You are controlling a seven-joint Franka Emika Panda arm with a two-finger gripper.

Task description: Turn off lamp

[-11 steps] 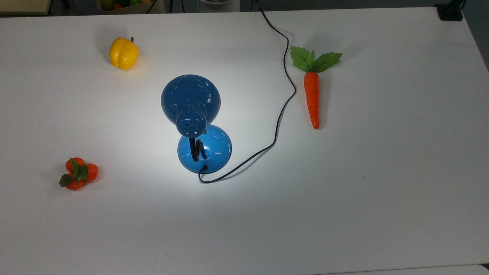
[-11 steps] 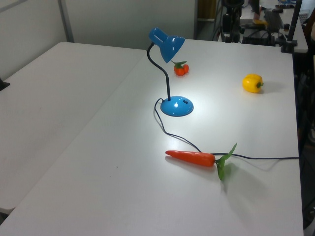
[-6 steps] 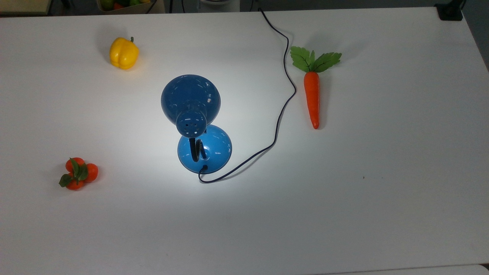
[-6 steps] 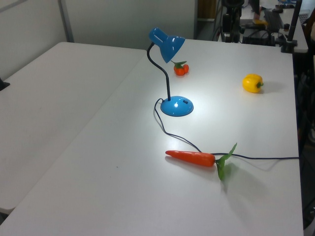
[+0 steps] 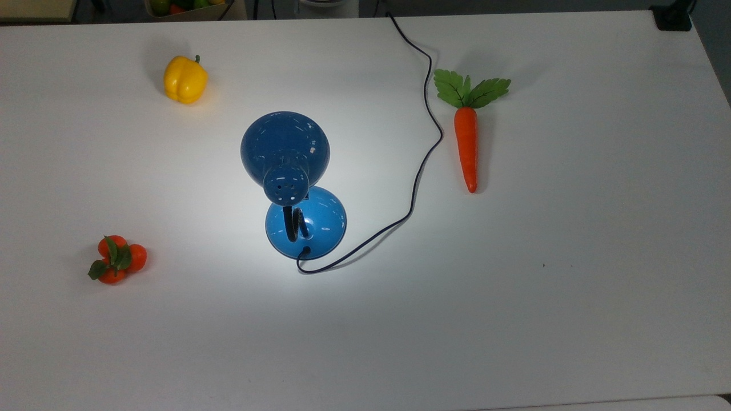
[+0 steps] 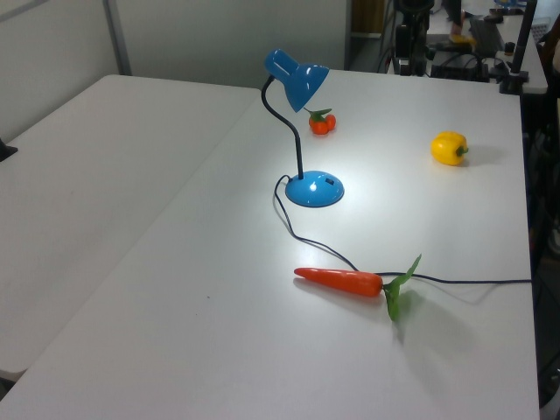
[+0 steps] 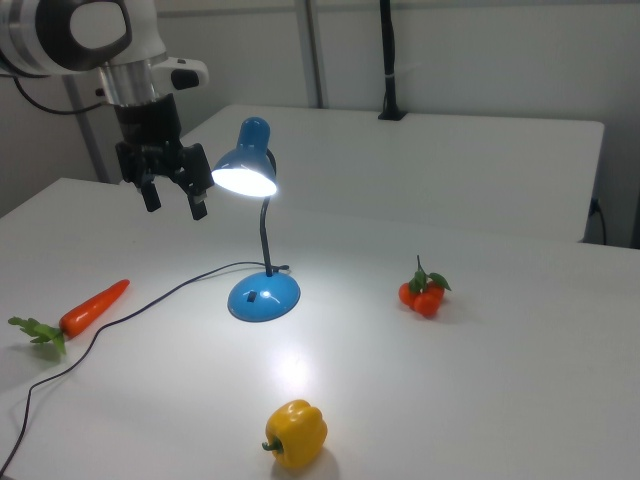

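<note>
In the top view, lamp (image 5: 297, 188) stands between pepper (image 5: 185, 79) and carrot (image 5: 467, 142).

Robot lab or test room. Plain white tables (image 6: 131, 289) pushed side by side, bare pale walls, a black pole (image 7: 386, 60) clamped at a table's far edge in the right view. Robot arm (image 7: 110, 50) hangs over the table. Props laid out for trials: toy carrot (image 5: 467, 142), yellow pepper (image 5: 184, 79), tomatoes (image 5: 116, 260). Cluttered equipment bench (image 6: 464, 44) behind in the left view.
</note>
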